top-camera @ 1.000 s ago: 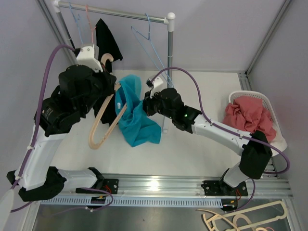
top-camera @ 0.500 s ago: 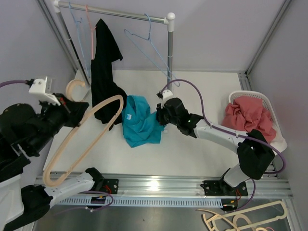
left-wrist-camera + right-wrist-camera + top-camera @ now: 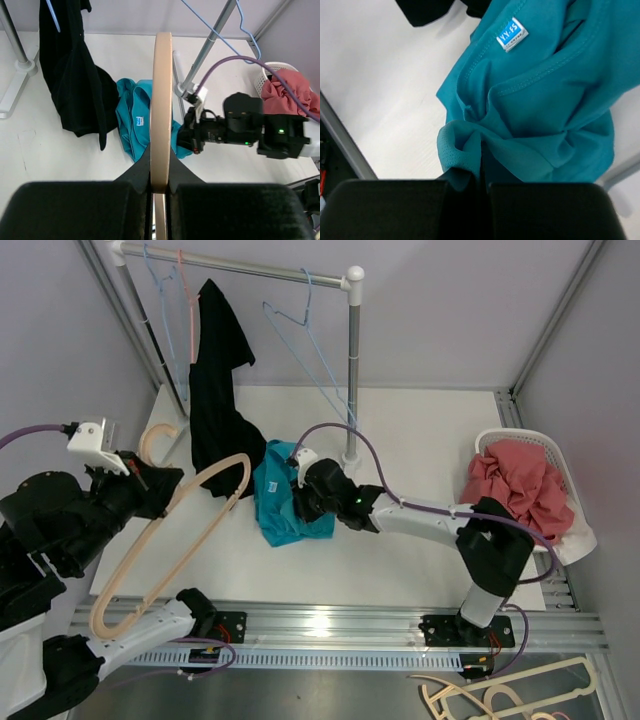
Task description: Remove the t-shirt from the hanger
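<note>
The teal t-shirt point(image 3: 283, 508) lies crumpled on the white table, its label point(image 3: 511, 34) facing up. My right gripper point(image 3: 303, 492) is low over it and shut on a fold of the fabric point(image 3: 470, 145); in the right wrist view the right gripper point(image 3: 482, 177) pinches that fold tight. The beige wooden hanger point(image 3: 165, 535) is bare and held up at the left, apart from the shirt. My left gripper point(image 3: 148, 490) is shut on the hanger's bar point(image 3: 161, 100), as the left gripper point(image 3: 160, 187) shows in its wrist view.
A black garment point(image 3: 215, 390) hangs from the rack point(image 3: 352, 360) beside blue wire hangers point(image 3: 310, 335) and a pink one point(image 3: 188, 300). A white basket point(image 3: 565, 455) at the right holds red clothes. More wooden hangers point(image 3: 510, 695) lie below the rail.
My left arm swung left and down, pulling the hanger out of the t-shirt. My right gripper brought its fold of the shirt down closer to the table.
</note>
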